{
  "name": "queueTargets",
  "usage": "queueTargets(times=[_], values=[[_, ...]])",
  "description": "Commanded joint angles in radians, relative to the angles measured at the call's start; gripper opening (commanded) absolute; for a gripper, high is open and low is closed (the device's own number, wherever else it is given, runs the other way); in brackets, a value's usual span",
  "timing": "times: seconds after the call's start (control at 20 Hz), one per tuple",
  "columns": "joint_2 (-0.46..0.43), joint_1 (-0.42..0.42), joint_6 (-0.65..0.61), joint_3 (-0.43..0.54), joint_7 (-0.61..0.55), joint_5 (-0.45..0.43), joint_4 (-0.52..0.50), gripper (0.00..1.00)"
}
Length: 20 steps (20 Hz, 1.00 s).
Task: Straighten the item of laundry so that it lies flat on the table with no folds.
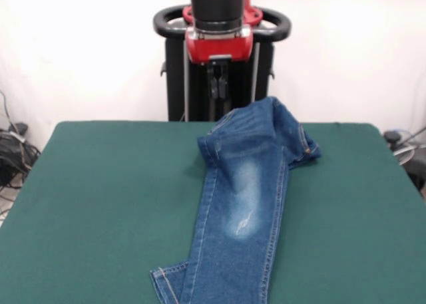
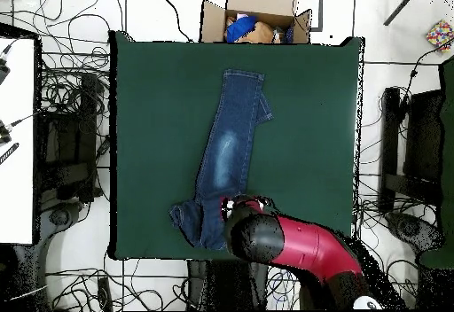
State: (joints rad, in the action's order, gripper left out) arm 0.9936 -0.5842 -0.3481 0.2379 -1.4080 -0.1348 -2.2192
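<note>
The jeans stretch away from the hand across the tabletop with legs stacked and the waist end bunched just beneath it, so most flattening looks left; whether the hand is clenched I cannot tell.
</note>
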Motion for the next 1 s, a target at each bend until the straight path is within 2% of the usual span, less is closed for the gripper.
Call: queueTargets(times=[0.05,0.35,0.7,1.0], values=[[0.002,-0.011,0.018,0.092,-0.122,0.031,-0.051,1.00],[-0.027,0.010,-0.013,0.039,-0.129,0.005,-0.036,1.00],[-0.180,-0.004,0.153,0.014,-0.143,-0.053,-0.027,1.00],[-0.328,-0.004,0.247,-0.004,-0.134,-0.086,0.041,1.00]])
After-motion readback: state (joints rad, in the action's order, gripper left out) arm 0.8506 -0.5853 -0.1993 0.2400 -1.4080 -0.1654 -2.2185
